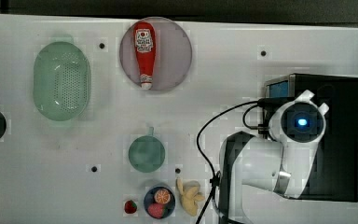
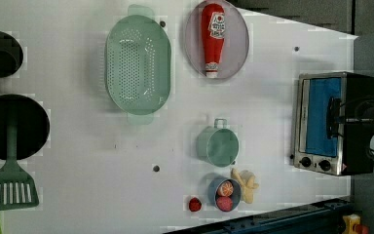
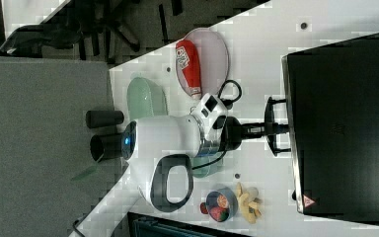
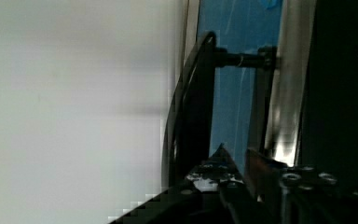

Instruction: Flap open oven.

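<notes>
White label on red ketchup bottle [image 1: 145,46], lettering unreadable, red warning triangle on oven [image 3: 308,201]

Bar handle [image 4: 193,107] before blue oven door [image 4: 235,84]

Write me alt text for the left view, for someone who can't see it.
A toaster oven with a blue-tinted door stands at the left view's right edge, the robot's gripper at its bar handle. Across the white table lie a green colander, a ketchup bottle on a plate, a green cup and a small bowl of toy fruit.
</notes>
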### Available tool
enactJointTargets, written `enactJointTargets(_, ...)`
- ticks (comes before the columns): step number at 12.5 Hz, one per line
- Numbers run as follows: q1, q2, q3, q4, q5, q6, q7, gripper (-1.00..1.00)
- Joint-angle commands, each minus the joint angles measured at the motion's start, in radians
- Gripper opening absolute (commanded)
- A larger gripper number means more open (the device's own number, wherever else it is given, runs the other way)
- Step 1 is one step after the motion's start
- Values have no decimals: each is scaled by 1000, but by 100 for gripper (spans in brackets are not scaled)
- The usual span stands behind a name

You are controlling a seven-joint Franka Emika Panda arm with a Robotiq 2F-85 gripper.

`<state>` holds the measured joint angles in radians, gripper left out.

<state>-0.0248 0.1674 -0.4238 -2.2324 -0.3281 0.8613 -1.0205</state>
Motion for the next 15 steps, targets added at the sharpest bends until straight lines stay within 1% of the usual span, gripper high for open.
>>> enactJointTargets(1,79,3,20,-37,-81,-15,199,-65)
enactJointTargets(5,128,12,75,-90,-188,-14,378,-65)
enactJointTargets(9,161,81,140,-96,-421,-33,647,-65)
enactJointTargets(10,168,106,158,-94,-451,-34,705,-65)
enactJointTargets(13,191,201,186,-69,-495,-34,881,-65)
enactJointTargets(15,207,268,190,-39,-506,-30,905,-65)
